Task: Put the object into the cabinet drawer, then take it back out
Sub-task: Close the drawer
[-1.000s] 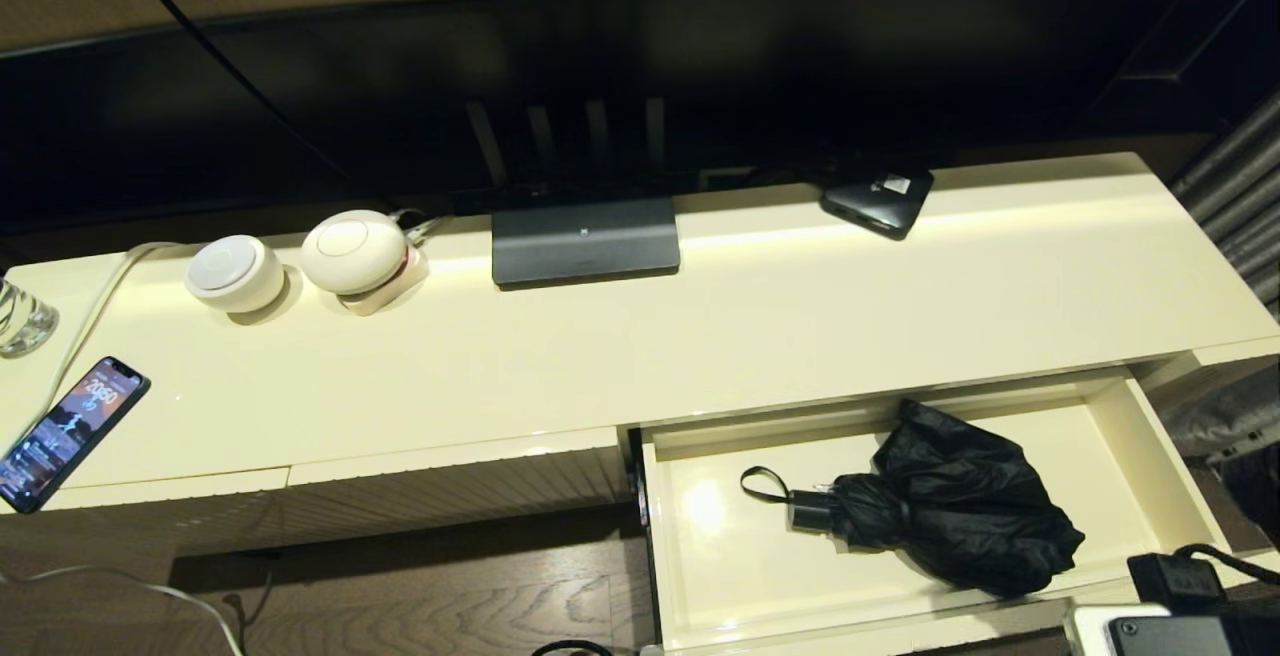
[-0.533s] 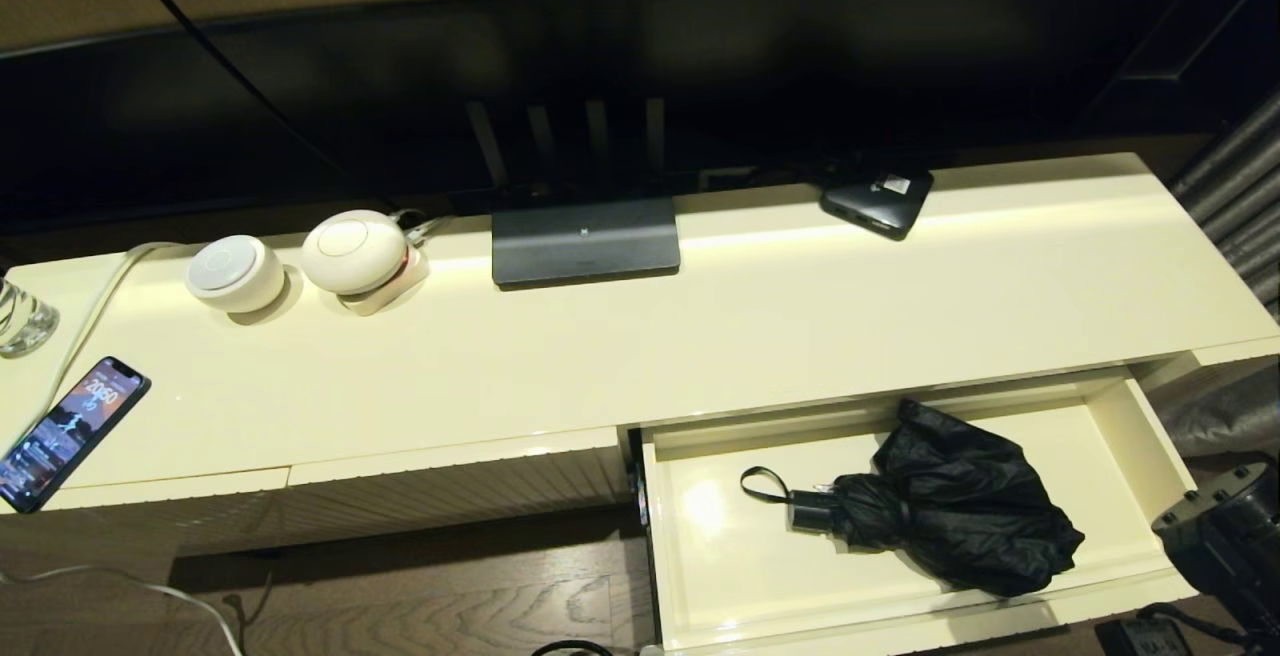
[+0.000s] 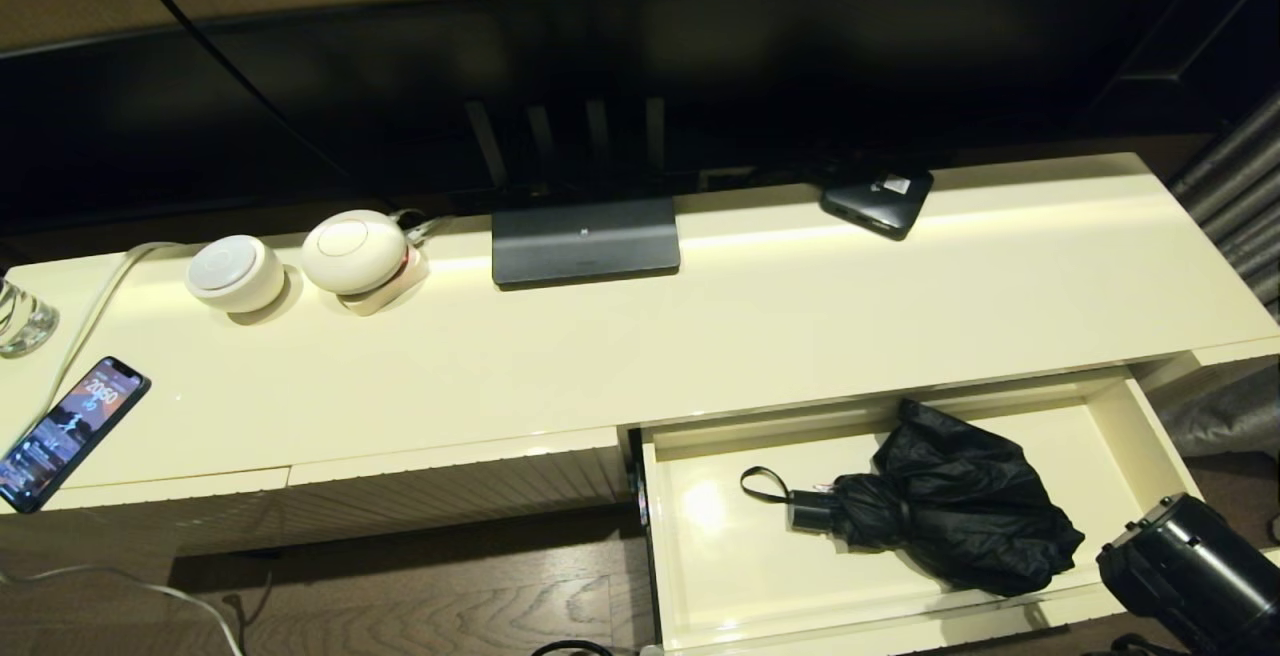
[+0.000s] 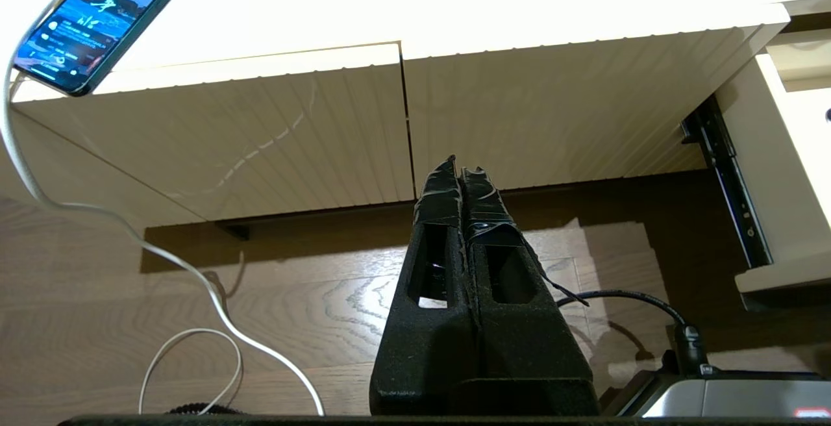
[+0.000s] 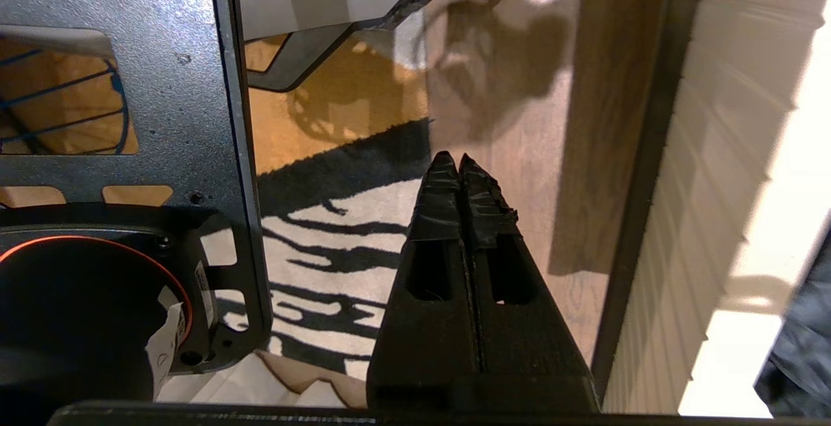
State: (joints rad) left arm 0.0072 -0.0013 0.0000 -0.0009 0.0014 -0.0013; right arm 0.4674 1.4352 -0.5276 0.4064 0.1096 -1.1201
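Observation:
The black folding umbrella (image 3: 960, 511) lies inside the open cream drawer (image 3: 720, 566). Its short handle (image 3: 812, 511) and wrist loop (image 3: 762, 483) point left, and nothing is touching it. My right arm (image 3: 1190, 576) is at the drawer's front right corner, higher than the rim. In the right wrist view my right gripper (image 5: 453, 160) is shut and empty, over the rug beside the drawer's ribbed front (image 5: 701, 218) and dark strip (image 5: 643, 218). My left gripper (image 4: 462, 165) is shut and empty, low over the wood floor in front of the closed ribbed panels (image 4: 292, 140).
On the cabinet top stand a phone (image 3: 70, 431), a glass (image 3: 22, 316), two white round devices (image 3: 235, 274), a dark router and a small black box (image 3: 878, 196). White cable (image 4: 162, 257) trails on the floor. A metal frame (image 5: 175, 88) stands beside my right gripper.
My right arm has shifted around the drawer's front right corner and now shows larger in the head view. The drawer and the umbrella have not moved.

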